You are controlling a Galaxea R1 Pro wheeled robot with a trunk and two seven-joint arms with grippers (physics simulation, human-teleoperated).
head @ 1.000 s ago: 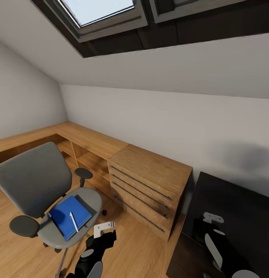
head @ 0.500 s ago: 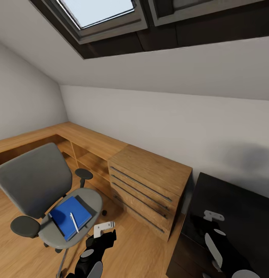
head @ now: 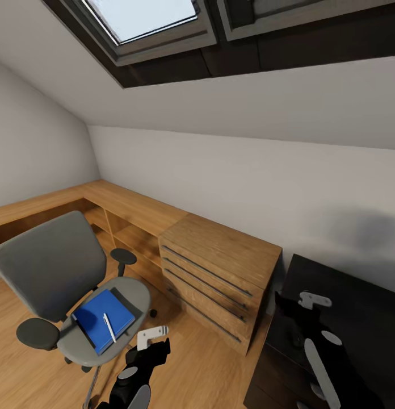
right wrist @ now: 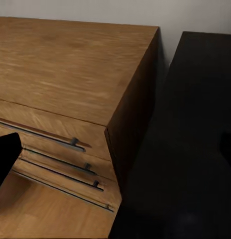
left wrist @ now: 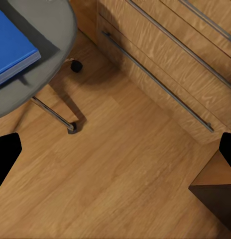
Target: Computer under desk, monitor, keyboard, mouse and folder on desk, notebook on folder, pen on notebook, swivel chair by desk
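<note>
The grey swivel chair (head: pixel 50 267) stands on the wood floor at the lower left. On its seat lies a blue notebook (head: pixel 103 319) with a white pen (head: pixel 108 328) on top. A shadow shows on the seat beyond the notebook's far edge. My left gripper (head: pixel 152 339) hangs open just right of the seat, above bare floor; its wrist view catches the notebook's corner (left wrist: pixel 11 45) and the seat (left wrist: pixel 53 27). My right gripper (head: pixel 312 302) is open over a black furniture top (head: pixel 356 307).
A wooden drawer unit (head: pixel 220 267) with long bar handles stands between the chair and the black top. A low wooden desk (head: pixel 129 204) with open shelves runs along the wall into the left corner. The chair's leg (left wrist: pixel 53 113) and a caster (left wrist: pixel 75 65) are near my left gripper.
My right gripper has risen a little over the black top. The left arm, the chair and the things on its seat have not moved.
</note>
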